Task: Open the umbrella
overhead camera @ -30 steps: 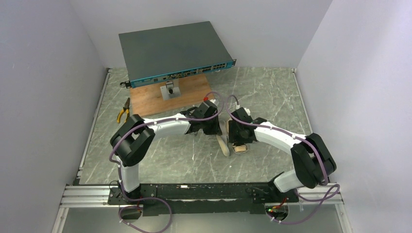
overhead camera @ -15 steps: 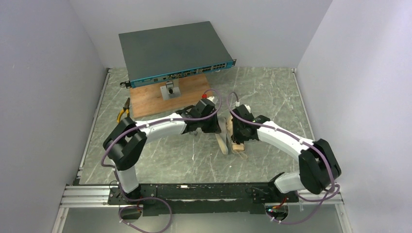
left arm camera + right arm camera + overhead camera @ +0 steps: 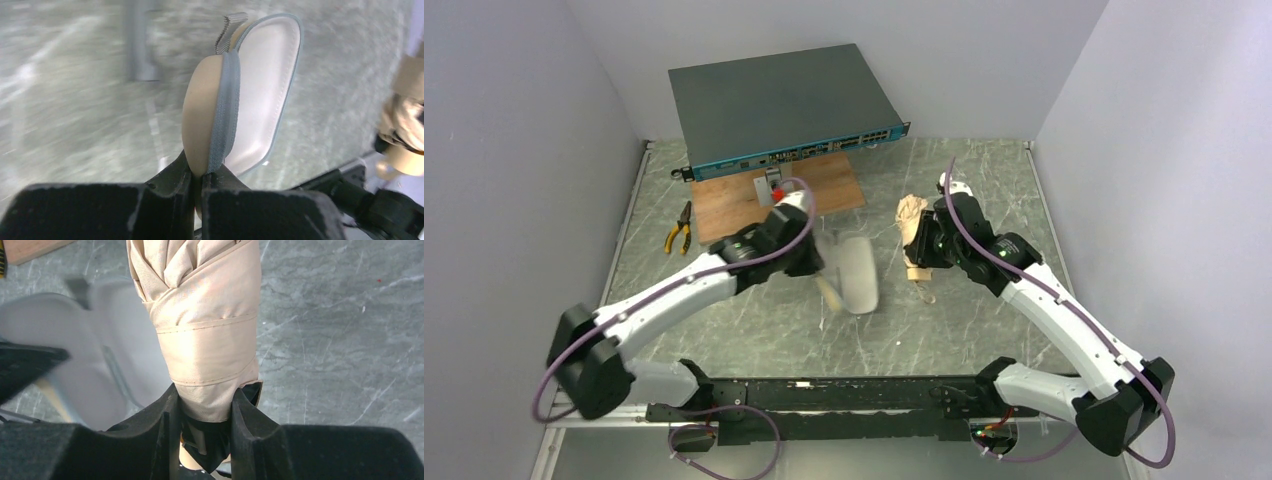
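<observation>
We see the left fingers pinched tight on the edge of the whitish case, held over the desk. Right of it, the right fingers clamp the folded umbrella above the desk.

Case shell: blurred in the top view, its outline not resolved; blurred again at the left of the right wrist view.
Umbrella: far end cut off by the upper edge of the right wrist view; handle end hidden between the fingers of the right gripper. In the left wrist view it is cut off by the right edge and blurred.
Table: blurred in the left wrist view.
Grey upright shape: blurred, not identified.
Network switch: port details too small to be told.
</observation>
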`<move>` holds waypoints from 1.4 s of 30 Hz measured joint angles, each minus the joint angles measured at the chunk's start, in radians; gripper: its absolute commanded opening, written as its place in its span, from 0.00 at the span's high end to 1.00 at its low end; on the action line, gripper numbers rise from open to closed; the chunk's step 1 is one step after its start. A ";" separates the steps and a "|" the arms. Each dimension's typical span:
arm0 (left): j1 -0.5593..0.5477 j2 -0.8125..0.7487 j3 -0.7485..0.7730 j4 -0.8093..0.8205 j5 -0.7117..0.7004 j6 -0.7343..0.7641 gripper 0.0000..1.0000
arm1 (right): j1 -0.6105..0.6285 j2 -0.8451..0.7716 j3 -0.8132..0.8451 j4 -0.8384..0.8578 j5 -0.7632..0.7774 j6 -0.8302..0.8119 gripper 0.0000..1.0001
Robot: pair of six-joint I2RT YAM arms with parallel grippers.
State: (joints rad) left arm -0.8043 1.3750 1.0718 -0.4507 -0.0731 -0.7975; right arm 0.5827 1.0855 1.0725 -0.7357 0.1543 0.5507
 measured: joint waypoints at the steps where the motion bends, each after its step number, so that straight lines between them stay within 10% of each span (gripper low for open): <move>1: 0.028 -0.057 -0.039 -0.022 -0.014 0.000 1.00 | -0.001 -0.006 0.000 -0.013 -0.002 0.003 1.00; 9: 0.335 -0.401 -0.264 -0.192 -0.132 0.005 0.87 | -0.004 -0.008 -0.034 -0.026 -0.050 0.026 1.00; 14: 0.509 -0.483 -0.337 -0.225 -0.128 0.028 0.02 | -0.004 -0.008 -0.051 -0.016 -0.088 0.037 1.00; 28: 0.629 -0.615 -0.384 -0.222 -0.021 0.044 0.01 | -0.008 -0.094 -0.152 0.164 -0.264 0.067 1.00; 42: 0.581 -0.743 -0.487 0.190 0.471 0.123 0.03 | -0.021 -0.146 -0.286 0.583 -0.697 0.145 1.00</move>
State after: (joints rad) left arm -0.2230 0.6319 0.5850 -0.2607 0.3977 -0.6743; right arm 0.5613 0.9398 0.7868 -0.1528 -0.5426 0.6956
